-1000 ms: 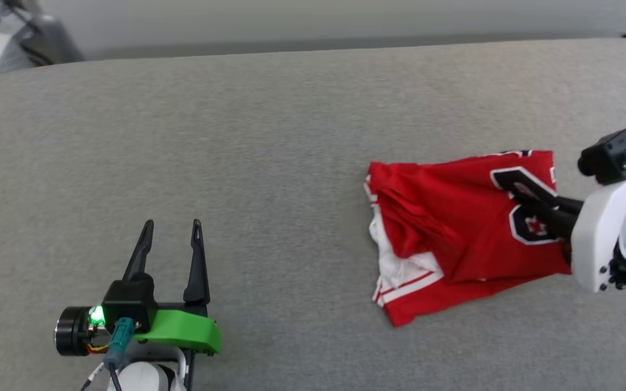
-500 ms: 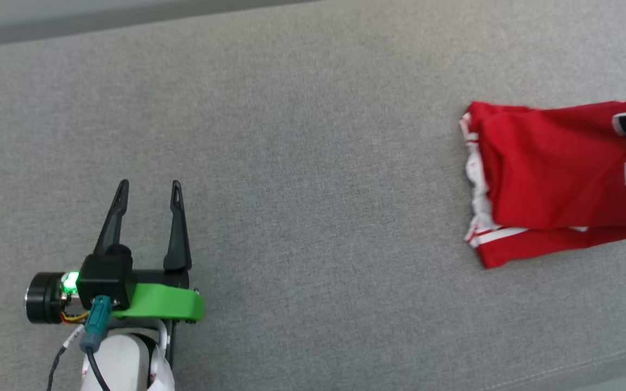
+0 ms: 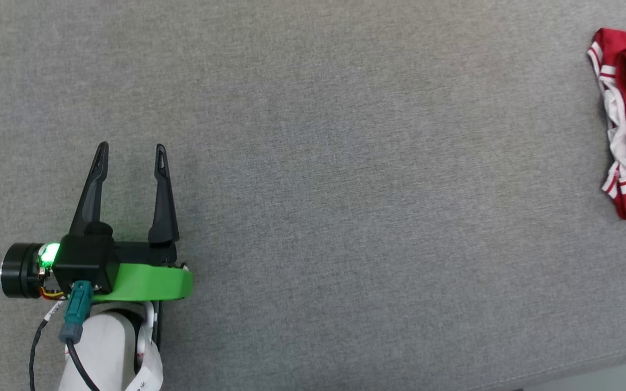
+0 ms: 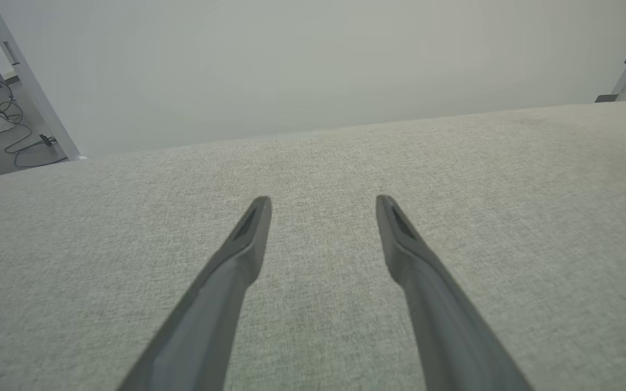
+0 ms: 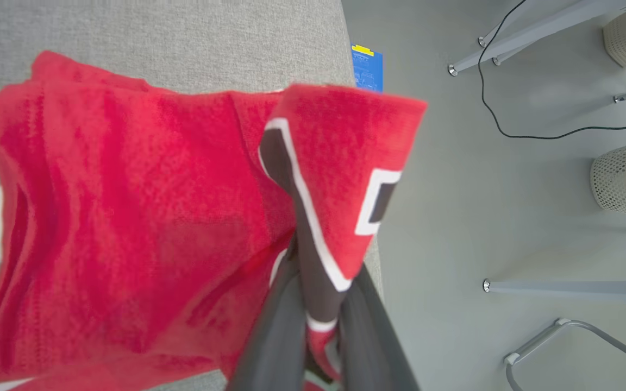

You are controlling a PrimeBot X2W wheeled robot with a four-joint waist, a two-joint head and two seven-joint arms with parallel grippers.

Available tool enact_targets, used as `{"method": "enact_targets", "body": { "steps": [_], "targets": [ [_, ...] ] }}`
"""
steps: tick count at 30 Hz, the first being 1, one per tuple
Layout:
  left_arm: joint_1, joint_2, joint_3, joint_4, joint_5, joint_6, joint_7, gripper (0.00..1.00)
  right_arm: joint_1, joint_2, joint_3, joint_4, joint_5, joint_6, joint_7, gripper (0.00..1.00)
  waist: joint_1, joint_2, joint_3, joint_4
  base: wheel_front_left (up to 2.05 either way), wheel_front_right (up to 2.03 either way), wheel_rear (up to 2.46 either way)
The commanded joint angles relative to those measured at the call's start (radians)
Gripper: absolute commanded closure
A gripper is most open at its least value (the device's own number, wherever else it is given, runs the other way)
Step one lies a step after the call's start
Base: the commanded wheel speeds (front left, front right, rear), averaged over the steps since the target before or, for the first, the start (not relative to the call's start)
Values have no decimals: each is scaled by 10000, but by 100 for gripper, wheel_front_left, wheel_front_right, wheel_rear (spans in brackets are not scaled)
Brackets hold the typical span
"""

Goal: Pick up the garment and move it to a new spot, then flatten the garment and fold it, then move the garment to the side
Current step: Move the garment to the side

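Garment (image 5: 128,217) red, bunched, blk/white numeral | R tool (image 5: 318,309) pinching it | L tool (image 3: 131,145) spread

left end effector (image 3: 131,145): fingers spread | right end effector (image 5: 321,269): fingers pinched on garment (image 5: 128,217)

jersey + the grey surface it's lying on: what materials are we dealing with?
The jersey looks like a thin synthetic knit, probably polyester. It has a slight sheen and a fine mesh-like texture, and it drapes in soft folds. The grey surface looks like woven upholstery cloth with a matte finish and a visible heathered weave. A stitched seam near its edge hints at padding underneath, though that is not certain.
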Motion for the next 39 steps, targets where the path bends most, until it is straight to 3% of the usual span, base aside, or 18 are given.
{"method": "enact_targets", "body": {
  "steps": [1,6,7,8,12,16,23,29,39],
  "targets": [
    [-228,85,3,-72,108,26,-59,0,-227,146,-99,181,-129,-9,-101,100,-2,-1,249,146,0,0,0],
    [-219,77,-47,-123,133,91,-59,0,-493,548,-379,857,-487,-9,-401,100,-2,-1,186,208,0,0,0],
    [-195,72,-54,-105,130,106,-59,0,-489,656,-441,1030,-502,-9,-372,57,-2,-1,110,221,0,0,0],
    [-171,63,-69,-81,127,113,-59,0,-480,713,-459,1103,-541,-9,-393,0,-2,-1,34,244,0,0,0],
    [-45,-16,-148,49,100,166,-59,0,-437,668,-598,1305,-1035,-9,-1021,0,-2,-1,-429,397,0,0,0],
    [218,-119,-206,240,28,227,-59,0,-372,740,-926,1186,-1567,-9,-2311,0,-2,-1,-1072,555,0,0,0],
    [873,-280,-207,452,-141,361,-59,0,-15,1443,-1922,342,-2951,-9,-5301,0,-2,-1,-2113,877,0,0,0],
    [1246,-387,-180,640,-312,401,-59,0,873,3031,-3123,-1041,-4150,-9,-6848,0,-2,-1,-2839,1258,0,0,0],
    [1503,-500,-233,917,-417,400,-59,0,3400,5963,-4318,-4599,-4818,-9,-7065,0,-2,-1,-3660,1984,0,0,0]
  ]
}}
